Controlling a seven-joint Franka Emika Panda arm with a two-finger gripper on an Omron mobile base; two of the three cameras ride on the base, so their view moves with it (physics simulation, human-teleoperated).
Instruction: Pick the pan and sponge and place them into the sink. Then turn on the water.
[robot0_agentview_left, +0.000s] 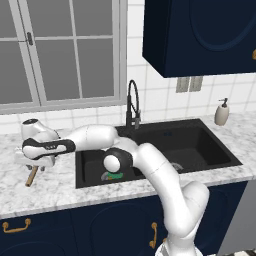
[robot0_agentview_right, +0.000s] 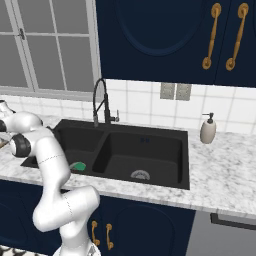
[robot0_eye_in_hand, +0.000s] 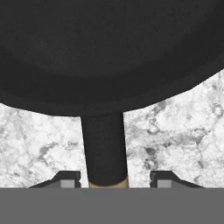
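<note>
Your two dark fingertips (robot0_eye_in_hand: 68, 180) sit either side of the pan's handle, one left, one right, with a sliver of marble showing between each tip and the dark neck of the handle. The pads are not pressing the handle but still standing off it. The gripper (robot0_eye_in_hand: 113, 181) is lined up right where the black neck meets the light-brown wood at the bottom of the hand view.

Just beyond the fingers, the pan (robot0_eye_in_hand: 109, 52) spreads out, its round black body lying on the grey-white marble counter (robot0_eye_in_hand: 175, 140). From the left base view you see the hand low over the counter left of the sink, with the wooden handle end (robot0_agentview_left: 32, 176) poking out beneath it toward the counter's front edge.

Further out, the sponge (robot0_agentview_left: 114, 176), a small green block, lies in the left basin of the black sink (robot0_agentview_left: 200, 150); the right base view shows it near that basin's front wall. The black arched faucet (robot0_agentview_right: 101, 102) rises behind the divider, and a soap dispenser (robot0_agentview_right: 208, 128) stands on the counter right of the sink.
</note>
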